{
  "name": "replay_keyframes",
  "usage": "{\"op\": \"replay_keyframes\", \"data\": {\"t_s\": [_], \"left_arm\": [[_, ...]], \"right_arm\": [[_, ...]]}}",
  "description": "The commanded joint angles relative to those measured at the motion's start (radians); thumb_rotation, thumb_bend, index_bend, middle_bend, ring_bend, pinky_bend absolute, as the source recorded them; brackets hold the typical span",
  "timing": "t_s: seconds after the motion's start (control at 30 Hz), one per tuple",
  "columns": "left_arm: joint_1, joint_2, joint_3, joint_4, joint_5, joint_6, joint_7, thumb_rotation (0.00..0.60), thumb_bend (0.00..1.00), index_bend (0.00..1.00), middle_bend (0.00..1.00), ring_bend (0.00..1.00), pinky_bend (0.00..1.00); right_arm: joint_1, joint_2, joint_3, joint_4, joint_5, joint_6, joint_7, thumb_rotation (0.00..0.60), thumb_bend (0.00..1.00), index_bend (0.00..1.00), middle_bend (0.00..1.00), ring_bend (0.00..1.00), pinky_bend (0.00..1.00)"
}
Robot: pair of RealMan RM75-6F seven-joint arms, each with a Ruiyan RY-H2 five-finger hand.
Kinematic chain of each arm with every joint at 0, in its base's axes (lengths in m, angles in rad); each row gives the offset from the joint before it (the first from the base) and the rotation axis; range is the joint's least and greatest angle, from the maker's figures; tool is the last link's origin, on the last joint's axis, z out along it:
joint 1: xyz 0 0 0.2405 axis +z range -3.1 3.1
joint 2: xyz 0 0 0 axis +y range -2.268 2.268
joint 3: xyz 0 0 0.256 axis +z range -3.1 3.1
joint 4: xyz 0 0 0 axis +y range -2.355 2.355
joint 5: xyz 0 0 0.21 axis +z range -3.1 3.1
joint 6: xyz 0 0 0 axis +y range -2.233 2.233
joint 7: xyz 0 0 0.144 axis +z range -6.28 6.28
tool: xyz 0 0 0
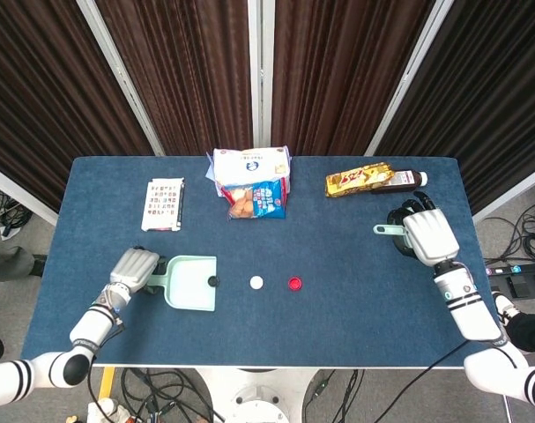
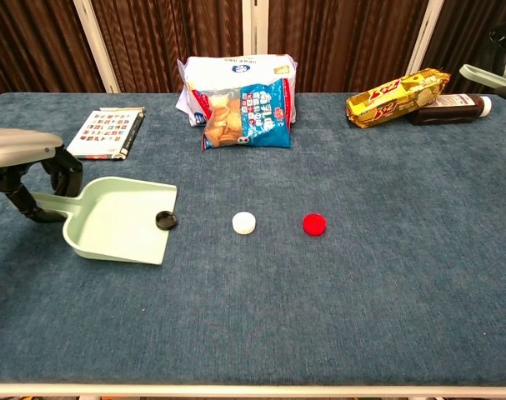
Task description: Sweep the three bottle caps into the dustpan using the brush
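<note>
My left hand (image 1: 133, 268) (image 2: 23, 162) grips the handle of the pale green dustpan (image 1: 195, 284) (image 2: 117, 221) at the table's front left. The pan's front lip touches the black cap (image 1: 213, 282) (image 2: 165, 220). To its right lie the white cap (image 1: 256, 283) (image 2: 244, 222) and the red cap (image 1: 294, 284) (image 2: 314, 223) in a row. My right hand (image 1: 426, 234) holds the brush by its pale green handle (image 1: 386, 230) (image 2: 488, 76) above the table's right side; the dark bristles are mostly hidden behind the hand.
A booklet (image 1: 165, 204) (image 2: 105, 132) lies at the back left. Snack bags (image 1: 252, 183) (image 2: 240, 100) sit at the back centre. A yellow packet (image 1: 359, 180) (image 2: 396, 97) and a dark bottle (image 1: 406, 179) (image 2: 449, 107) lie at the back right.
</note>
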Motion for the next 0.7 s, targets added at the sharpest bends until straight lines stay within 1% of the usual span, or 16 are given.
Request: {"op": "replay_keyframes", "data": {"t_s": [0.03, 0.17, 0.23, 0.33, 0.47, 0.53, 0.7], "left_arm": [[-0.020, -0.009, -0.005, -0.013, -0.023, 0.004, 0.015, 0.600, 0.35, 0.58, 0.54, 0.38, 0.25], [-0.038, -0.015, -0.001, -0.018, -0.044, 0.007, 0.028, 0.600, 0.35, 0.58, 0.54, 0.38, 0.25], [-0.043, -0.017, 0.004, -0.019, -0.052, 0.010, 0.031, 0.600, 0.35, 0.58, 0.54, 0.38, 0.25], [-0.048, -0.018, 0.012, -0.021, -0.061, 0.014, 0.031, 0.600, 0.35, 0.58, 0.54, 0.38, 0.25], [-0.053, -0.019, 0.019, -0.023, -0.067, 0.020, 0.027, 0.600, 0.35, 0.58, 0.54, 0.38, 0.25], [-0.056, -0.021, 0.022, -0.023, -0.068, 0.024, 0.023, 0.600, 0.35, 0.58, 0.54, 0.38, 0.25], [-0.065, -0.022, 0.024, -0.024, -0.076, 0.024, 0.016, 0.600, 0.35, 0.58, 0.54, 0.38, 0.25]], "right_arm": [[-0.003, 0.000, -0.004, -0.001, -0.005, 0.003, 0.007, 0.600, 0.55, 0.67, 0.61, 0.26, 0.15], [-0.008, 0.000, -0.012, -0.011, -0.017, 0.004, 0.032, 0.600, 0.55, 0.67, 0.61, 0.26, 0.14], [-0.009, -0.005, -0.020, -0.026, -0.027, -0.002, 0.070, 0.600, 0.56, 0.67, 0.61, 0.27, 0.14], [-0.008, -0.036, -0.036, -0.039, -0.055, -0.008, 0.153, 0.600, 0.58, 0.69, 0.62, 0.28, 0.14], [0.007, -0.126, -0.063, -0.012, -0.101, -0.023, 0.242, 0.600, 0.58, 0.69, 0.62, 0.28, 0.14], [0.018, -0.192, -0.071, 0.020, -0.122, -0.025, 0.276, 0.600, 0.59, 0.69, 0.62, 0.28, 0.14], [0.045, -0.334, -0.055, 0.098, -0.148, 0.001, 0.339, 0.600, 0.60, 0.70, 0.62, 0.28, 0.14]]}}
